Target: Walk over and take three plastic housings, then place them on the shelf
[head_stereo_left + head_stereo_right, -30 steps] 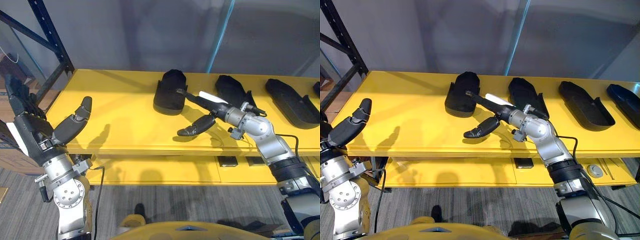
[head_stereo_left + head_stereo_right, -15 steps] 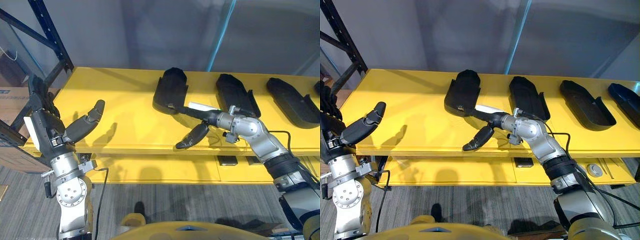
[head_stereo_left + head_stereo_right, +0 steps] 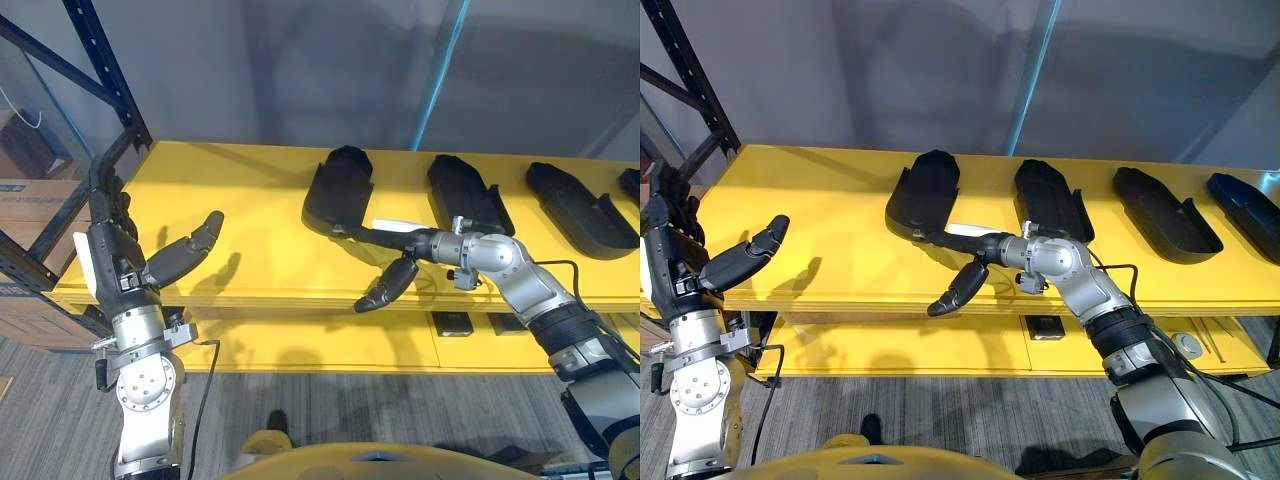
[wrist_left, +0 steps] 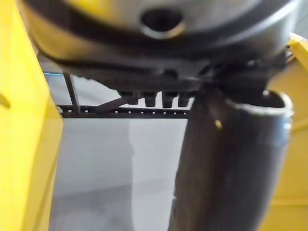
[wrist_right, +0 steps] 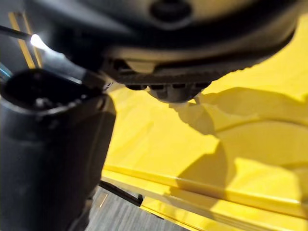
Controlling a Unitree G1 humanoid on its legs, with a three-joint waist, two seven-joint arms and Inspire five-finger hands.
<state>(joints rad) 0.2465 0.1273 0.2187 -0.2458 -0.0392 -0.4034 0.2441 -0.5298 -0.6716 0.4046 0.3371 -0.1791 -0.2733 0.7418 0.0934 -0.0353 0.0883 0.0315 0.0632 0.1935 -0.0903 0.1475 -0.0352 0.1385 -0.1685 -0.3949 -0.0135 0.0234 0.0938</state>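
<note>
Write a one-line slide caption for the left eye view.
Right hand open at the leftmost plastic housing on the yellow shelf; left hand raised, open.

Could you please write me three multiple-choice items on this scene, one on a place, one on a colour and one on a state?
1. Where does the right hand reach on the leftmost housing?
A. its near end
B. its far end
C. its middle

2. What colour is the shelf?
A. blue
B. yellow
C. white

3. How is the left hand?
A. shut on a housing
B. shut, empty
C. open, empty

Answers: 1 A, its straight fingers end at that housing's near edge; 2 B, the shelf top is yellow throughout; 3 C, its fingers are straight and hold nothing.
</note>
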